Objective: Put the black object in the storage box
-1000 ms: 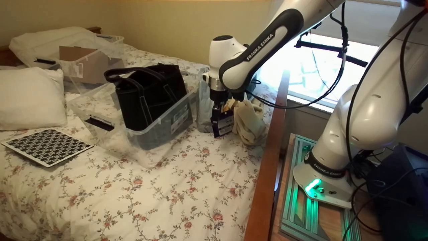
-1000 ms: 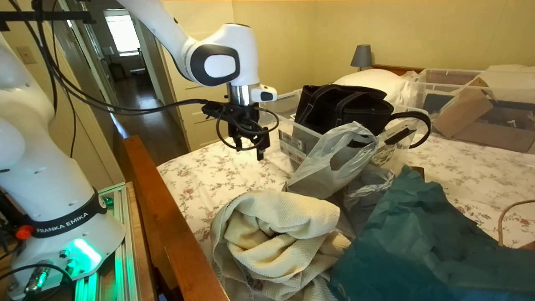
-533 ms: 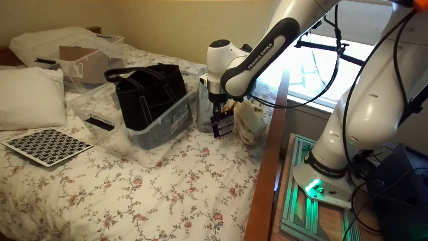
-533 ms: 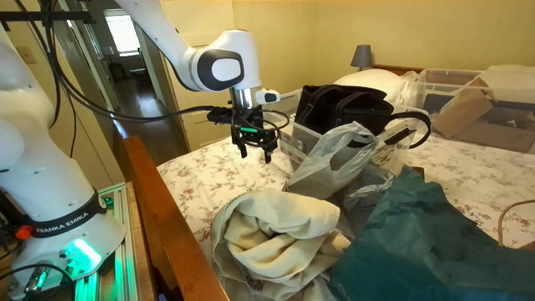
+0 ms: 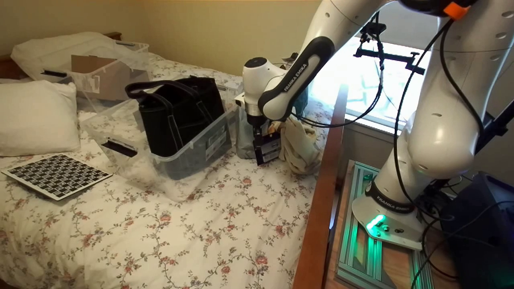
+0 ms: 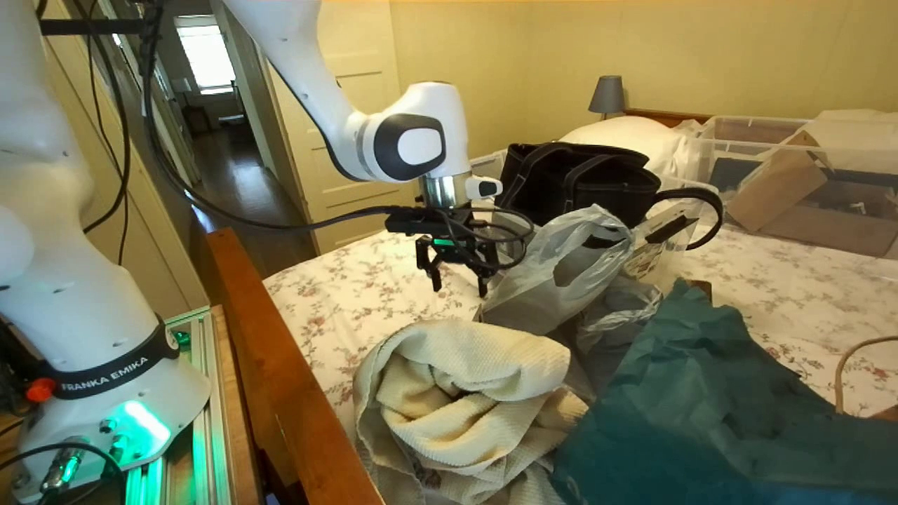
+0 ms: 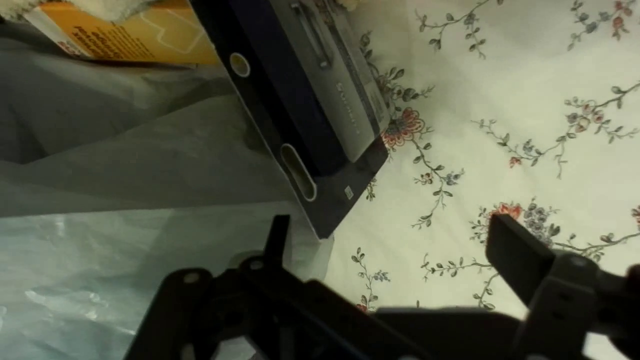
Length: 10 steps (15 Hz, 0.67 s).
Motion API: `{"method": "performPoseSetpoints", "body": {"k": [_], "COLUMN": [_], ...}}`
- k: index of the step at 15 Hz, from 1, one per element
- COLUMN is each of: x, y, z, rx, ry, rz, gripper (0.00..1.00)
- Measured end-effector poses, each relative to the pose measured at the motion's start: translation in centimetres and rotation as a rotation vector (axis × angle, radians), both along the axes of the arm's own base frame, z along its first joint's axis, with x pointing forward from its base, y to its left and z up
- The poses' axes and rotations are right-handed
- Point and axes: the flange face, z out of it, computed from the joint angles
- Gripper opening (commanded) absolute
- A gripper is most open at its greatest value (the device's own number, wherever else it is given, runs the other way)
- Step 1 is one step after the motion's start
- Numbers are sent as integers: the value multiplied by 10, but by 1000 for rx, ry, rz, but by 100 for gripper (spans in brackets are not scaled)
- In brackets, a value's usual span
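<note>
A dark black-and-blue retail package (image 5: 268,147) with a hang slot stands on the bed beside a grey plastic bag; it also shows in the wrist view (image 7: 320,105). A black fabric bag (image 5: 158,132) with handles sits tilted in a clear plastic storage box (image 5: 188,158); the black bag also shows in an exterior view (image 6: 624,186). My gripper (image 7: 392,240) is open and empty, pointing down over the bed close to the package's corner. In an exterior view my gripper (image 6: 459,287) hangs near the grey bag. The wrist view does not show the storage box.
A grey plastic bag (image 6: 519,301), a cream towel (image 6: 477,393) and a teal bag (image 6: 701,407) crowd the bed by the package. An orange box (image 7: 135,35) lies behind it. A checkered board (image 5: 58,176), a pillow (image 5: 36,116) and a wooden bed rail (image 5: 321,208) also show.
My gripper has come down and moved toward the package and grey bag, turning so that both fingers show spread apart. The black bag, storage box and package have not moved.
</note>
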Motion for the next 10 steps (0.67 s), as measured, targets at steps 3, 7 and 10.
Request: {"method": "performPoseSetpoints", "body": {"k": [3, 7, 10], "x": [11, 19, 22], "y": [-7, -17, -27], "z": [-14, -31, -38], "rx": [-20, -51, -78], "ry": [20, 42, 59], "rz": [37, 71, 91], "gripper": [100, 100, 75]}}
